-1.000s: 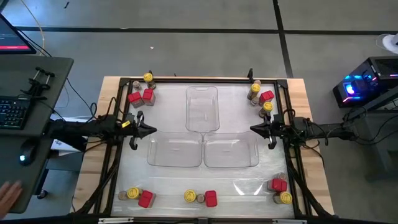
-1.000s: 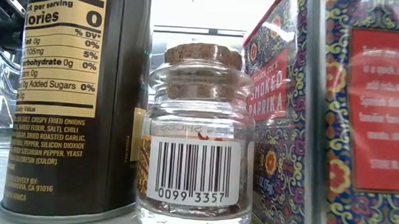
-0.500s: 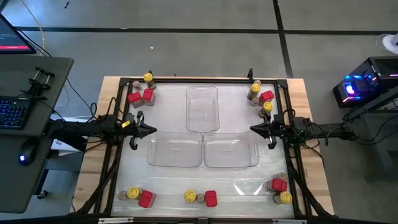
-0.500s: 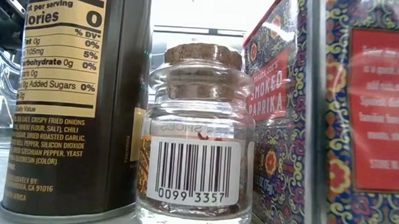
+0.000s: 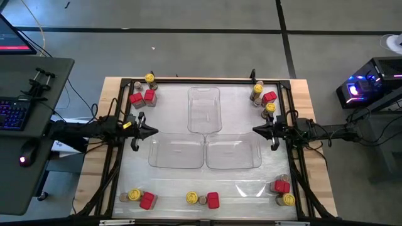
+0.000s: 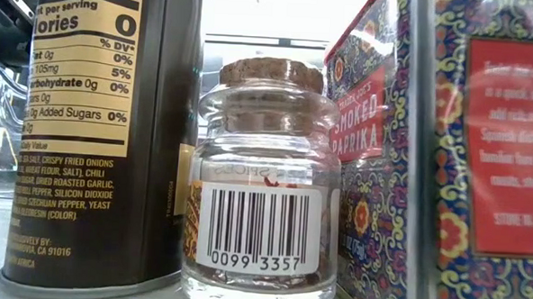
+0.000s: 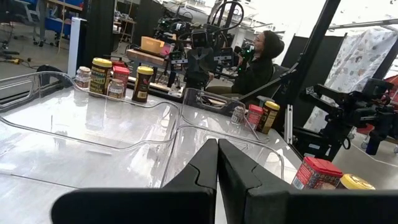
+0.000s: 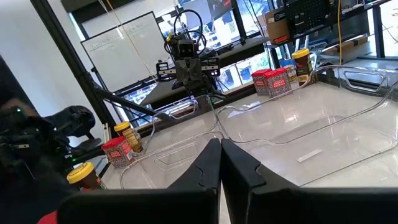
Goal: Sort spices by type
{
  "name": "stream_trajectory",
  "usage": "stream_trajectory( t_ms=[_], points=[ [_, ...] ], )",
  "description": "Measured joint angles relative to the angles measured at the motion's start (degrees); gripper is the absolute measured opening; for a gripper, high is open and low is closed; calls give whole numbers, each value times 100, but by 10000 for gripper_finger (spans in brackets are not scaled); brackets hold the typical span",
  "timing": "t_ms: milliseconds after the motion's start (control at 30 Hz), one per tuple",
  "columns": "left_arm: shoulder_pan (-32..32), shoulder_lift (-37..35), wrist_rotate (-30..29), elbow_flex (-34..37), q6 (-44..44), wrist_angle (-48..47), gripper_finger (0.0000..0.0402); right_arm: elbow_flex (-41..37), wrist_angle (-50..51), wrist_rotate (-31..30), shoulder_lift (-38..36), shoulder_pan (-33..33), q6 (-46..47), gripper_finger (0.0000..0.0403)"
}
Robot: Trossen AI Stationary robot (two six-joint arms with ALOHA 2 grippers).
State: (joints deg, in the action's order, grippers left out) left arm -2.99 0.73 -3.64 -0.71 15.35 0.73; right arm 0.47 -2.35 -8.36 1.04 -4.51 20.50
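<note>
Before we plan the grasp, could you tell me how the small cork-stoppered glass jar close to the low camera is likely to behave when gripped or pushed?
The cork-stoppered glass jar looks nearly empty, so it is probably light. Its clear walls appear smooth and possibly slippery, and being glass, it may crack if squeezed hard. Its squat, wide base suggests it would slide rather than tip; on its side, the round body could roll.

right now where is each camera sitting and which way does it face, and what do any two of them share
High view: above the table, looking straight down on three clear trays, the spices in corner clusters, the left gripper and the right gripper.
Low view: at table height, filled by a cork-topped jar; no arm shows.
Left wrist view: looks across the trays past its own shut fingers at the right arm.
Right wrist view: looks across past its own shut fingers at the left arm.
Shared: both wrist views and the high view show the trays.
</note>
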Motion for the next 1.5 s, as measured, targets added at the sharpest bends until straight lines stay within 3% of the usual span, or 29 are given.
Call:
stream_trajectory(
  t_ms=[1133, 1200, 1333, 1367, 1500],
  points=[
    [-2, 2, 0, 0, 0, 0, 0, 2, -31, -66, 2, 0, -5, 1],
    [-2, 2, 2, 0, -2, 0, 0, 2, -321, -490, 4, 1, 200, 1],
    [0, 1, 2, 0, -1, 1, 0, 0, -2243, -1750, -2, 2, 2082, 1],
    [-1, 2, 0, -2, 0, 0, 0, 0, -2731, -1931, 5, 9, 2202, 1],
    [-2, 0, -2, 0, 0, 2, 0, 293, -4247, -1574, 237, 136, 1529, 1]
  ],
)
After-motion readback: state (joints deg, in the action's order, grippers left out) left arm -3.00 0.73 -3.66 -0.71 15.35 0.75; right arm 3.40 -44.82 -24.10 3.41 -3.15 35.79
